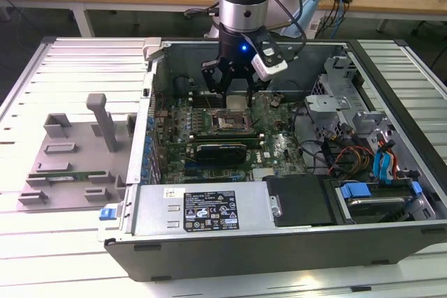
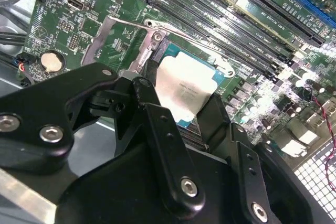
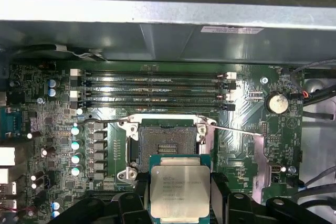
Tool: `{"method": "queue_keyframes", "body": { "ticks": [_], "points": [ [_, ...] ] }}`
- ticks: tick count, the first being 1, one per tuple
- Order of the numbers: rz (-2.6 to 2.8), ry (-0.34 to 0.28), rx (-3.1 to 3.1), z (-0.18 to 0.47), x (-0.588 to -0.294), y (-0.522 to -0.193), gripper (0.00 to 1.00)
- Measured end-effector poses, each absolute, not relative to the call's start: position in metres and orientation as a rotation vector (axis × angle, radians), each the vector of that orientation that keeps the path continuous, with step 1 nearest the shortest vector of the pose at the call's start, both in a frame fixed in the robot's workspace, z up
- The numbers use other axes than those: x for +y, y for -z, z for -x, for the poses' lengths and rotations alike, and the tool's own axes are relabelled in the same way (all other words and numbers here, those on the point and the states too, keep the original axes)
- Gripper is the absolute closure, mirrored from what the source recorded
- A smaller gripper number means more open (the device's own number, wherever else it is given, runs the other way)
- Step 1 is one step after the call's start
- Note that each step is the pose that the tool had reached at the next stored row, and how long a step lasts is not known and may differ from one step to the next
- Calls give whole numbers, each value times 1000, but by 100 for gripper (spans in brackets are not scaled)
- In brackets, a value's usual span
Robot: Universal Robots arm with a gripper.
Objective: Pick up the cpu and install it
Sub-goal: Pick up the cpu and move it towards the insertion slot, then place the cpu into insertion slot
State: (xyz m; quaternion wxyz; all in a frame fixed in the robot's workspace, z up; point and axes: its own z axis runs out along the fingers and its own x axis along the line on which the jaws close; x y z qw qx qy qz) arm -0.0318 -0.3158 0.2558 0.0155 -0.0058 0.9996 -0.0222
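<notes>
Black jaws clench the cpu by two opposite edges, hiding them; its square, matte silver lid seems to hang just above the open socket on the green motherboard.

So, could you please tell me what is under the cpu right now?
The cpu, gripped by the tool, hangs over the open socket on the green board. Part of the socket's contact field shows beyond the chip's edge; the rest beneath it is covered.
</notes>
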Motion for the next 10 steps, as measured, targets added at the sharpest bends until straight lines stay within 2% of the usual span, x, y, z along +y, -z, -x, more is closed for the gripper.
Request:
{"method": "queue_keyframes", "body": {
  "ticks": [10],
  "points": [
    [-150, 75, 3109, 32, -316, -256, 45]
  ]
}}
